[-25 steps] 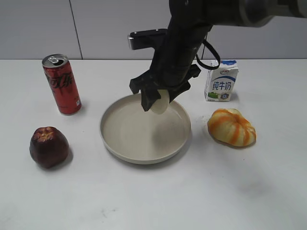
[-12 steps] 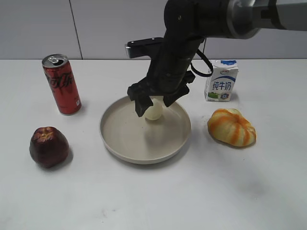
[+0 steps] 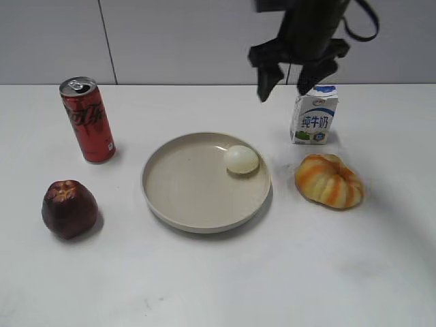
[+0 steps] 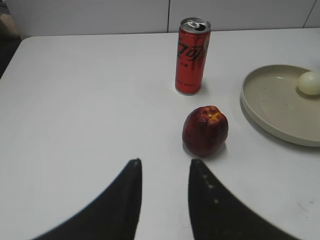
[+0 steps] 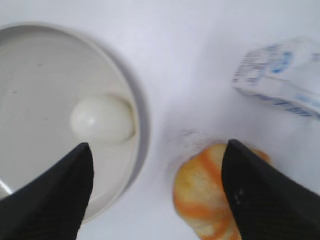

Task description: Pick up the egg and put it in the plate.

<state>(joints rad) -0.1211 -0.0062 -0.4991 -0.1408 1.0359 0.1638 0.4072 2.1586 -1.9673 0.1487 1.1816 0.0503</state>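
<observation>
Egg (image 3: 241,159) lies inside plate (image 3: 163,204), at right part of the dish near the rim, resting free. Right tool (image 3: 289,80) hangs well above, up and to the right of egg, near milk carton (image 3: 314,114); fingers spread wide, nothing held. In right wrist view egg sits by left finger (image 5: 55,200), pumpkin-shaped item (image 5: 207,195) between the two. Left tool (image 4: 162,172) over bare table (image 4: 75,100), part open, empty, near apple (image 4: 205,131) and can (image 4: 192,56).

bright, even light | soft shadows | right wrist view blurred
</observation>
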